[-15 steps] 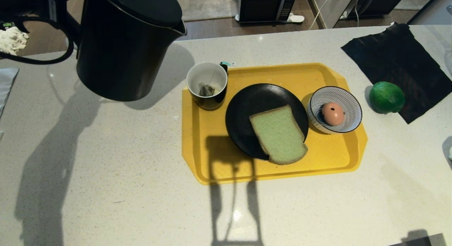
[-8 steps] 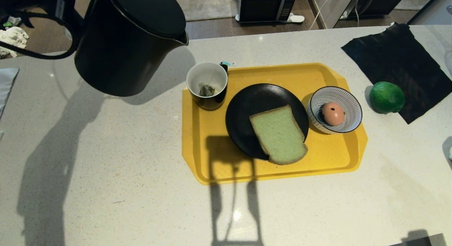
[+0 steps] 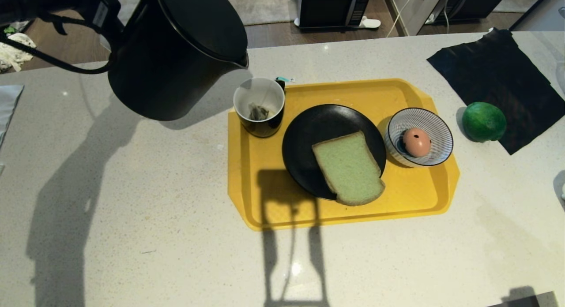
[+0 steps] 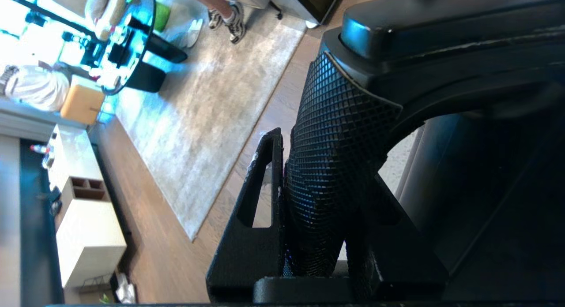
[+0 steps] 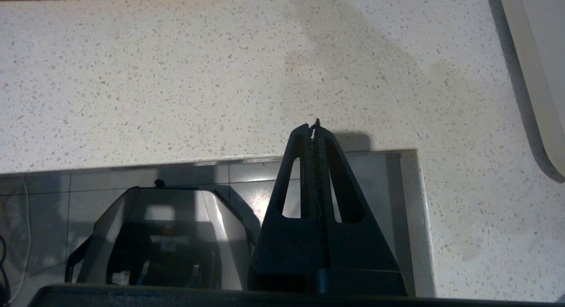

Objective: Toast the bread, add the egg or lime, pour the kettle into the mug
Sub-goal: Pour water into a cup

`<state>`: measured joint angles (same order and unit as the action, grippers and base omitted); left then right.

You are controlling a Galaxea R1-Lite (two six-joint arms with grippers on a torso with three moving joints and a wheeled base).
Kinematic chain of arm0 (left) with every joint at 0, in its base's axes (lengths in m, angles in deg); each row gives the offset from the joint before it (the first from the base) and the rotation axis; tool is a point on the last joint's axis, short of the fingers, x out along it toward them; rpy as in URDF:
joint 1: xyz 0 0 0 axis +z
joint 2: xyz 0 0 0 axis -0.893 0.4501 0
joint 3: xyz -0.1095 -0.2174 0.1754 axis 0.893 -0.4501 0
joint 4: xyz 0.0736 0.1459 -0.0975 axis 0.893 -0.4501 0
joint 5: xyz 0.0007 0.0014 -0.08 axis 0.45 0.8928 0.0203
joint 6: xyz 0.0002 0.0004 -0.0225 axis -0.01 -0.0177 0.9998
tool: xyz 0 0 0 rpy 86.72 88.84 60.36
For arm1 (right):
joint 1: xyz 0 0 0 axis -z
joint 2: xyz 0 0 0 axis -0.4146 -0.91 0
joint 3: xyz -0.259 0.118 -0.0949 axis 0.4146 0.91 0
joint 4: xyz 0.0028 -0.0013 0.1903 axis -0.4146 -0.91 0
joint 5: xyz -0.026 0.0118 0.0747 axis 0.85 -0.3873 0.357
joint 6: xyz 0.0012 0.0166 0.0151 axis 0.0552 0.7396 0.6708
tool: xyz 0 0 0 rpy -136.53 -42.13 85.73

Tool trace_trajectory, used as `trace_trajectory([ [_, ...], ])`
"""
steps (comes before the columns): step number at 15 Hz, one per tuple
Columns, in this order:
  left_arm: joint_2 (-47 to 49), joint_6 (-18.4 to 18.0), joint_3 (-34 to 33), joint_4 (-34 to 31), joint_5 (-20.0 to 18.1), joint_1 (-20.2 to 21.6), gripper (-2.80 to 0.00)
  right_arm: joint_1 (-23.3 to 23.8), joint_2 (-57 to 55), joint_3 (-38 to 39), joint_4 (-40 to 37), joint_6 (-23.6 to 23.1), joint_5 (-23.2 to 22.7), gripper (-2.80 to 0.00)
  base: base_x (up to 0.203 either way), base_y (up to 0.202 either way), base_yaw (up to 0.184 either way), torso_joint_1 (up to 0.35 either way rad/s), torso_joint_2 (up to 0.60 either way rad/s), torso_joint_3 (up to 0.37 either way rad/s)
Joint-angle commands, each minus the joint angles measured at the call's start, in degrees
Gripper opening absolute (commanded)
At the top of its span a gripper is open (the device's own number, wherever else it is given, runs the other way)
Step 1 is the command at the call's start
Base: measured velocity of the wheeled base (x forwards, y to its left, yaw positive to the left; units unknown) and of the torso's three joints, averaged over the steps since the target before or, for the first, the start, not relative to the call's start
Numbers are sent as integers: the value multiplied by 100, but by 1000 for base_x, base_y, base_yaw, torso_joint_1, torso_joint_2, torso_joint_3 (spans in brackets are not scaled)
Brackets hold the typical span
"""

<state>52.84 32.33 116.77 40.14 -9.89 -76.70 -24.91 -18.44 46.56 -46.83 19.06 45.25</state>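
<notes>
The left gripper (image 4: pixel 309 201) was clamped on the handle of the kettle (image 3: pixel 176 55), which hung tilted in the air, spout just left of the mug (image 3: pixel 259 106). The mug stood on the tray (image 3: pixel 265 201). The bread (image 3: pixel 348 168) lay on the plate (image 3: pixel 309 126), overhanging its rim. The egg (image 3: pixel 416 142) sat in the bowl (image 3: pixel 435 130). The lime (image 3: pixel 484 121) rested on the counter (image 3: pixel 132 210) beside a cloth (image 3: pixel 494 69). The right gripper (image 5: pixel 314 135) was clenched empty above the counter edge.

The black kettle (image 3: pixel 176 55) hangs tilted above the counter, lid on, spout toward the mug (image 3: pixel 259 106). The mug, black outside and white inside, stands upright with a teabag in it. The pale green bread (image 3: pixel 348 168) lies flat. The speckled egg (image 3: pixel 416 141) sits apart from the glossy lime (image 3: pixel 484 121).
</notes>
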Motion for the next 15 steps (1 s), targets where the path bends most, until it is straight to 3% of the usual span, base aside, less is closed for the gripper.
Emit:
trace_trajectory([
  [1,51,-155,134,-132,1,-14,-280,-2,-9,0,-5,2,-1,-280,0,0,0,0,0,0],
  [10,95,-673,260,-272,132,-270,-280,-2,0,0,4,2,-1,-280,0,0,0,0,0,0],
  [15,163,-951,725,-950,246,-342,-280,-2,-7,0,0,2,-1,-280,0,0,0,0,0,0],
])
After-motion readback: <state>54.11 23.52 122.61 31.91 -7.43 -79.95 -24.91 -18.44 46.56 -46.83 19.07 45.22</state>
